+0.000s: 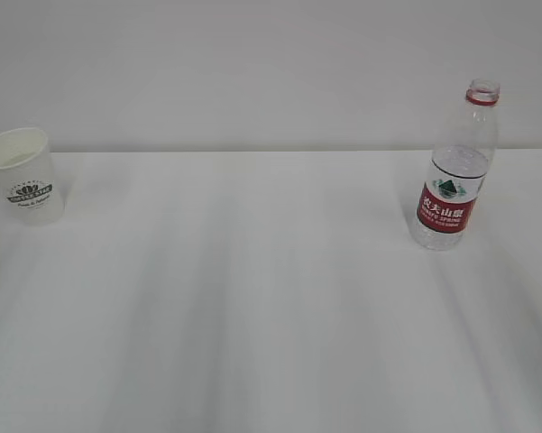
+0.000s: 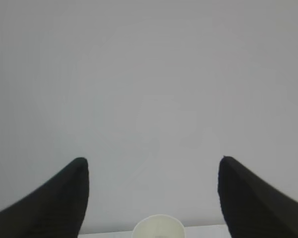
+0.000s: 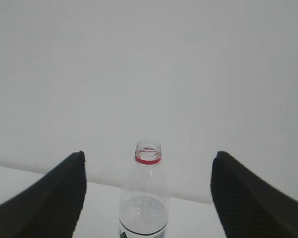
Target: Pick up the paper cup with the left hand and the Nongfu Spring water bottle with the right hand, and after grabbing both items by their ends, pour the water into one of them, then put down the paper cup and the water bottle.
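A plain white table ran the full width of the exterior view, its far edge meeting a pale wall. At the far left stood the paper cup, upright, mouth open, its dark round logo facing the camera. Well apart from it, over on the right, the Nongfu Spring water bottle stood upright too, uncapped, red ring at the neck, red label low on its ribbed body. The water showed clear inside, its line sitting just above the label. Between cup and bottle, only bare tabletop with soft grey shading. Both things rested near the back edge.
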